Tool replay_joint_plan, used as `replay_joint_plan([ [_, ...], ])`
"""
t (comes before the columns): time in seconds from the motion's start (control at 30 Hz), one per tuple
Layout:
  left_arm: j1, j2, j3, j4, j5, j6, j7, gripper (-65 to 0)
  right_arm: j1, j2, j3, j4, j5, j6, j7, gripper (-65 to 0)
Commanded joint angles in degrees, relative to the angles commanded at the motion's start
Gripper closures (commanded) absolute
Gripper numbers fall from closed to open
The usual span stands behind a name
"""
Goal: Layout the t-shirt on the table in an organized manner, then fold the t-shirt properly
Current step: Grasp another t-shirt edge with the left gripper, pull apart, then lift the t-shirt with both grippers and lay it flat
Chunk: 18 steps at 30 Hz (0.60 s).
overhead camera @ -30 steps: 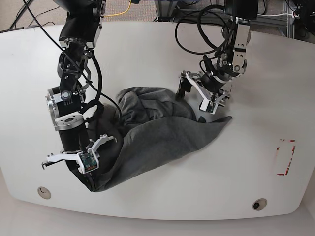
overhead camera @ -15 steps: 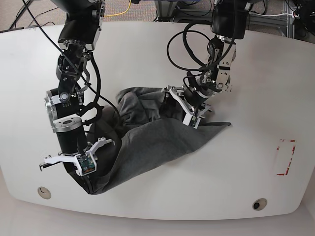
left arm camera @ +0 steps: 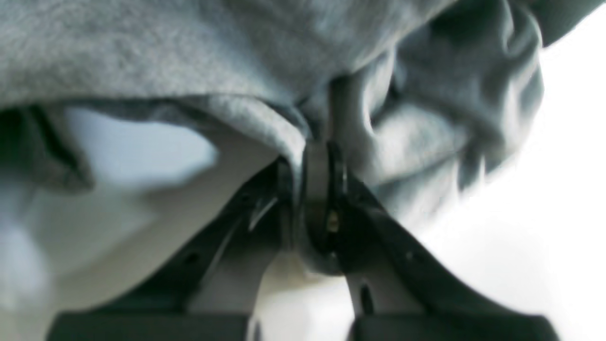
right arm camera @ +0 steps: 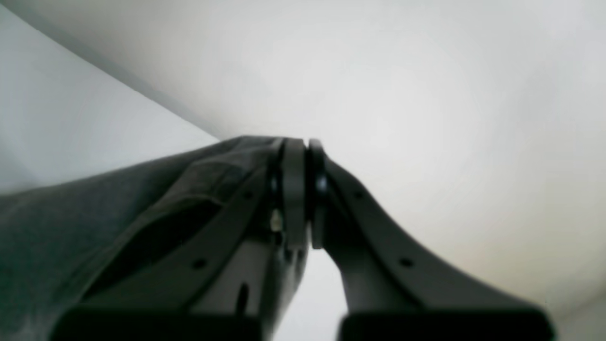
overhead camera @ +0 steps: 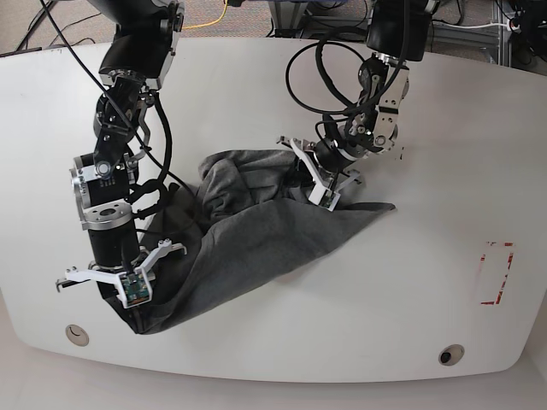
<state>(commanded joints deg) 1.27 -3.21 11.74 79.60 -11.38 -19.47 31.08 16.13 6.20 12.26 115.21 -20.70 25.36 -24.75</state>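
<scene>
Was in the layout step, nothing folded yet. Shirt lay bunched and twisted across the middle of the table, trailing toward the front-left corner, one pointed flap reaching toward the right edge.

Right gripper was clamped on a dark edge of the shirt, jaws pressed together with cloth pinched at the tips (clear in the wrist view). Sat low near the front-left corner, just behind the round hole.

Left gripper was closed too, a thin fold of grey cloth caught between the jaws, more fabric bunched above. Sat at the shirt's far side, near table centre.

Next move, by judgement: pull the two held points apart and lift slightly so the twist drops out, then lay flat. Needs even tension; grips looked thin (especially left), so slip was a risk.

Materials: shirt was soft heather-grey knit, limp, heavily wrinkled, overlapping in several layers. Table was glossy white, hard, rounded corners, red dashed rectangle near the right edge. Cloth should slide easily on that surface.
</scene>
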Motion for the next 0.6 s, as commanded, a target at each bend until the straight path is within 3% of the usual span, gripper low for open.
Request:
replay_joint_plan([
  [0.43,1.0,-13.3,-1.6,23.3,0.0,-0.1,11.2,0.0,6.2,0.4,0.1,-5.5,-0.4,0.0,-0.4,0.0],
  [0.6,-2.8,-14.4,-5.5,26.4,0.1,-0.2,11.4,0.0,9.3,0.4,0.0,-9.9,-0.4,0.0,-0.4,0.0],
])
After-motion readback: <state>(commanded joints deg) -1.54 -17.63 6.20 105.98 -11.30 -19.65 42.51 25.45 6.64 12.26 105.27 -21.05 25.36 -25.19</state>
